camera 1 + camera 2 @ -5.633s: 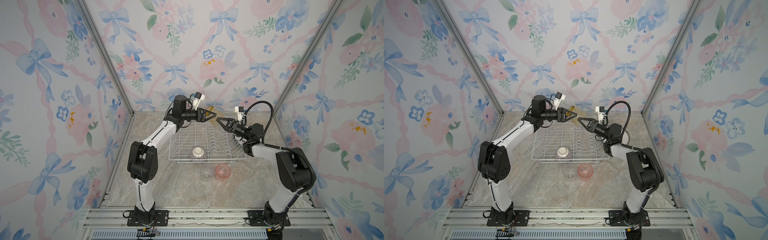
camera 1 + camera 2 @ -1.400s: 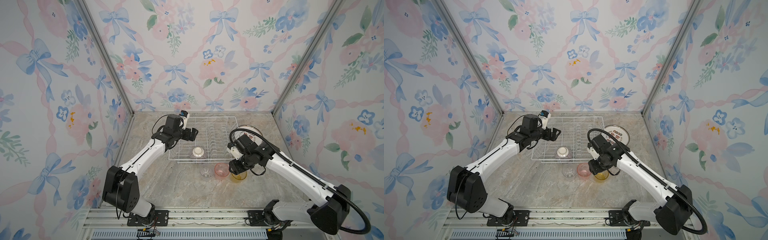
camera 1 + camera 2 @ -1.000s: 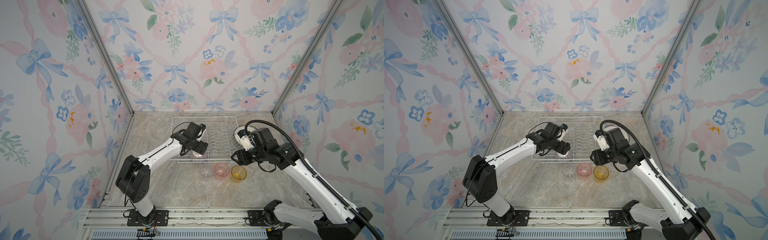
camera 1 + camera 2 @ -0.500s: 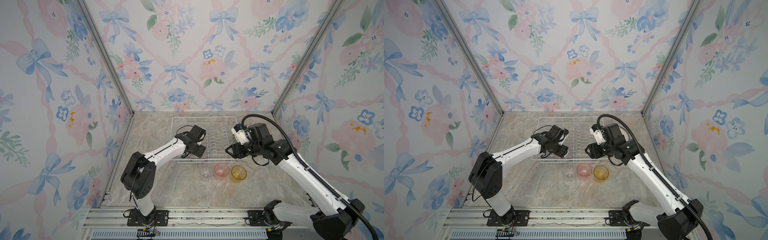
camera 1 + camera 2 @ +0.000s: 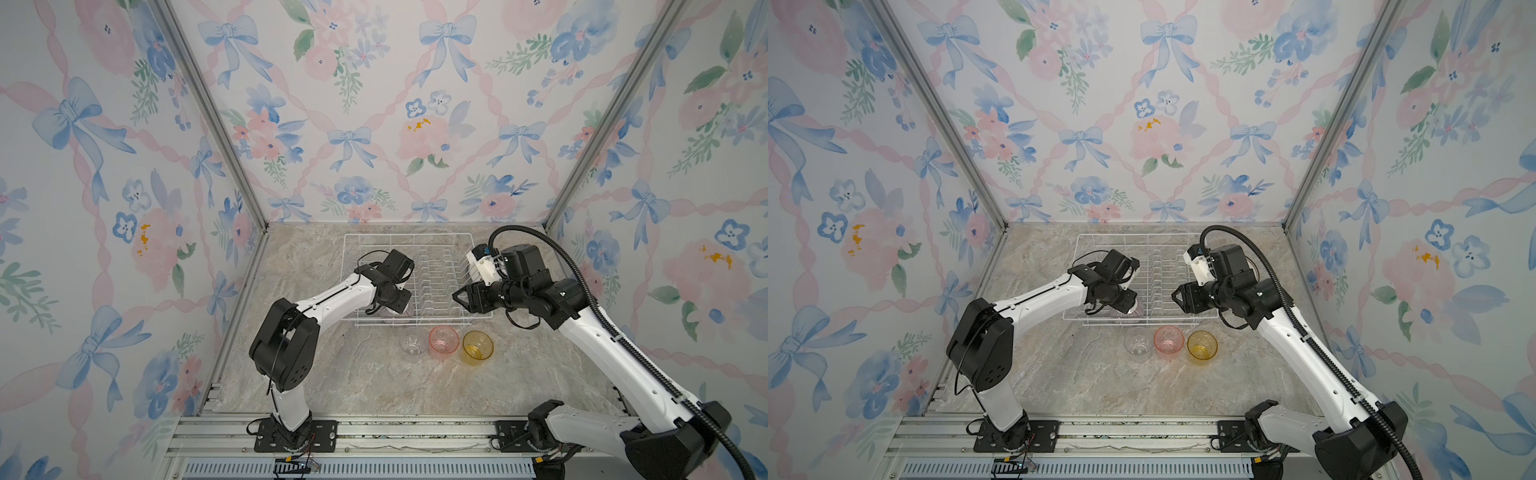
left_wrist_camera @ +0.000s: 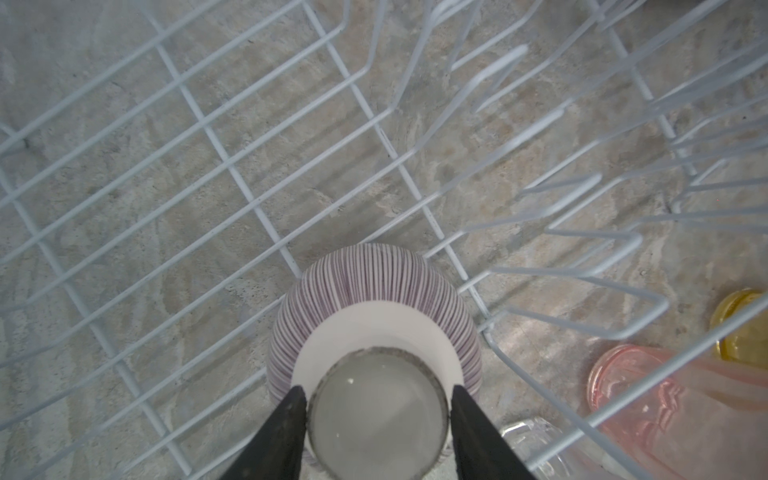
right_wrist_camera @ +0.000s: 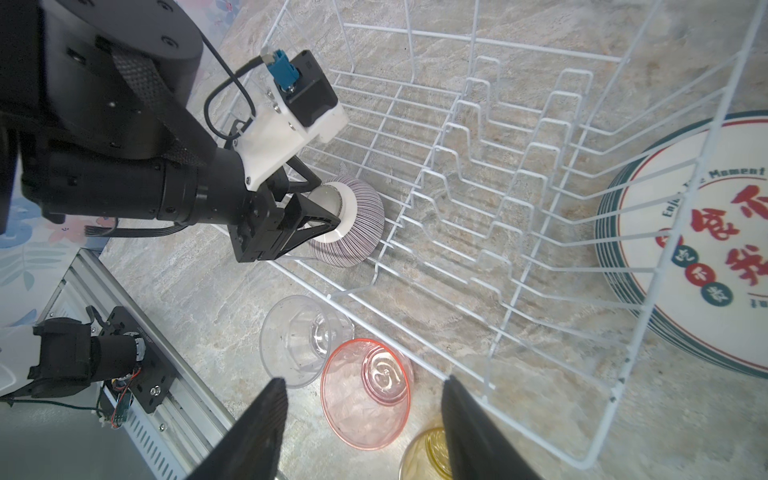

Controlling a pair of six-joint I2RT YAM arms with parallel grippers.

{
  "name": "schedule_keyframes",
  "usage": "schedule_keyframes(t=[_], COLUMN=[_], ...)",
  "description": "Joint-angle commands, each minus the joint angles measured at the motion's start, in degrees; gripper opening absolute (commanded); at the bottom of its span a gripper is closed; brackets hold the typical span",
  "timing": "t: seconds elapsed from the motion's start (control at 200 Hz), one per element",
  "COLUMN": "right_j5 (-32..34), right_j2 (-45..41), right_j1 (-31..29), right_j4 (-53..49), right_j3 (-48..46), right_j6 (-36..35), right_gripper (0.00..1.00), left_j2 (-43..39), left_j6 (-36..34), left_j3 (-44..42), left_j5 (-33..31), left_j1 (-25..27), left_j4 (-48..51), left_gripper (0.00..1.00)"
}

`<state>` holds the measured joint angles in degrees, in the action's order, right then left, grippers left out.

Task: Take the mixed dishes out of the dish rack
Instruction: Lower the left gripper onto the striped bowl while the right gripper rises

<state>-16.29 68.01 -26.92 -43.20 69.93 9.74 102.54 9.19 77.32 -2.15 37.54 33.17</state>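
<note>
The bowl (image 6: 374, 282) is sitting upside down inside the dish rack (image 5: 409, 237), close to the rack's front wall and just beside its row of plate prongs (image 7: 478, 158). The bowl's purple stripes are running down its sides, and its white foot is pointing up.

The left gripper (image 6: 377, 395) is reaching down into the dish rack from above. Its two black fingers (image 6: 291, 415) are sitting on each side of the white foot and touching it, so it is gripping the bowl. The bowl is resting on the rack's wire floor.

The right gripper (image 7: 361, 382) is hanging above the right front part of the dish rack. Its jaws are standing wide apart, and nothing is sitting between them.

Three cups are standing in a row on the table (image 5: 374, 386), just in front of the dish rack: the clear tumbler (image 5: 412, 340), the pink tumbler (image 5: 444, 338) and the yellow tumbler (image 5: 478, 345). All three are standing with their open mouths up.

The plates (image 7: 706, 249) are lying flat in a stack just outside the dish rack, past the side wall far from the left gripper.
</note>
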Motion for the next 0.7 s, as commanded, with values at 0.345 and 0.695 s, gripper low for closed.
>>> schedule_keyframes(t=[0.345, 0.695], right_j5=[-1.4, -1.6], right_j2=[0.5, 1.5], right_j1=[1.4, 1.5], right_j4=[1.5, 2.1], right_j3=[-1.3, -1.4], right_j6=[-0.8, -0.6], right_gripper=[0.62, 0.62], left_j2=[1.8, 2.4], left_j6=[-0.8, -1.8], left_j3=[0.9, 1.7], left_j5=[-1.8, -3.8], left_j1=[-0.9, -3.7], left_j4=[2.3, 2.3], left_gripper=[0.46, 0.41])
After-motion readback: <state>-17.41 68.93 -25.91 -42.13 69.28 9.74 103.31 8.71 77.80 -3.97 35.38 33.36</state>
